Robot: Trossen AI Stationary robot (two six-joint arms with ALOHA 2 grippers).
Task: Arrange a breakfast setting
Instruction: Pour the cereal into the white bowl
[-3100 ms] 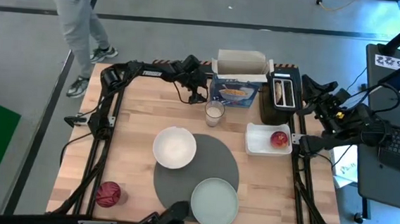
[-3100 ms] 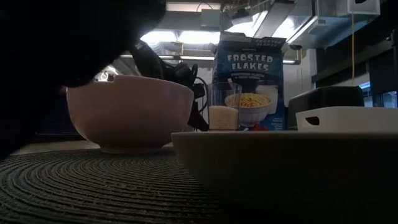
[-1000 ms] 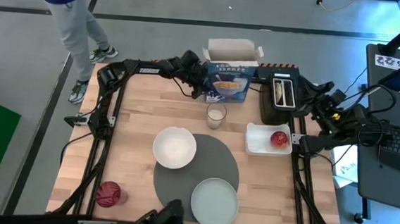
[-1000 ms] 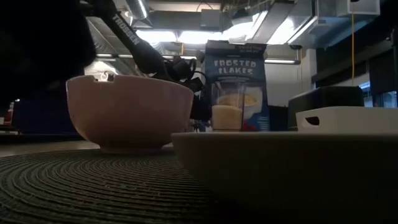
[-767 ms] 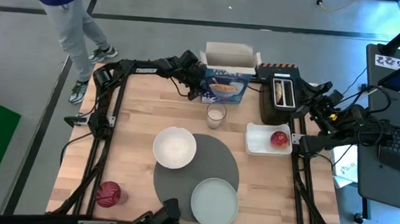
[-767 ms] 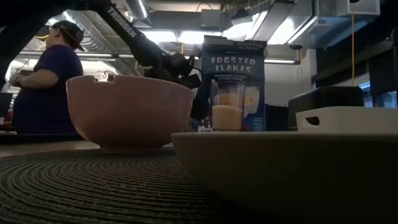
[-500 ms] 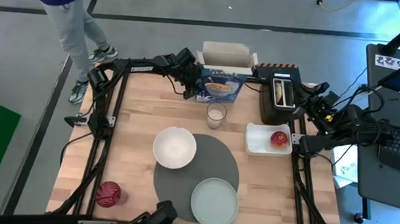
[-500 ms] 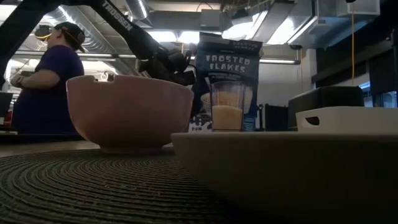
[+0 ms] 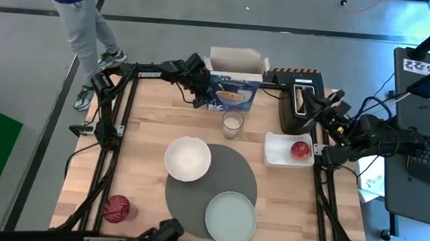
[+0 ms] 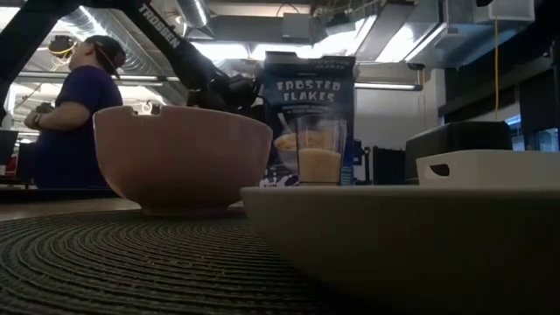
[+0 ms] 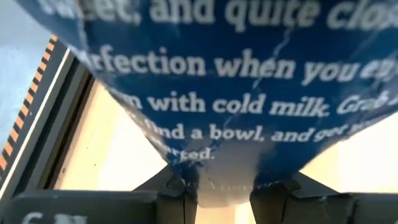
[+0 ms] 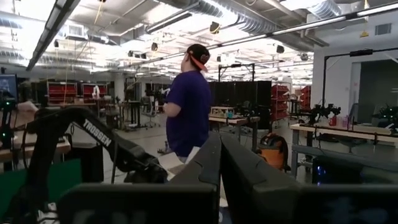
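Note:
The blue cereal box [image 9: 234, 91] stands upright at the table's far edge, top flaps open, with my left gripper [image 9: 206, 96] shut on its left side. In the low view the box [image 10: 308, 114] shows behind the glass of milk [image 9: 231, 123]. The white bowl [image 9: 188, 158] sits at the left rim of the round dark-grey mat [image 9: 215, 177], and the pale-green plate [image 9: 231, 217] on the mat's near edge. A red apple [image 9: 299, 149] lies in the white tray [image 9: 277, 149]. My right gripper [image 12: 219, 163] is shut and holds nothing, right of the black toaster [image 9: 301, 104]. My left gripper pinches a printed blue panel [image 11: 224, 177] of the cereal box between its two fingers [image 11: 177, 194]; the card is creased and drawn in to a narrow ridge there. The fingers slant steeply down from the table's left. The box stays upright; whether its base touches the table I cannot tell.
A bagel half [image 9: 301, 98] sits in the toaster's slot. A dark-red round fruit [image 9: 116, 208] lies near the table's front left corner. A person [image 9: 75, 4] stands beyond the far left corner. Bare wood lies left of the bowl.
My left gripper has carried the cereal box toward the table's left edge and slightly toward the far edge; the box stays upright and now stands behind the glass instead of to its right. My right arm has shifted a little toward the toaster.

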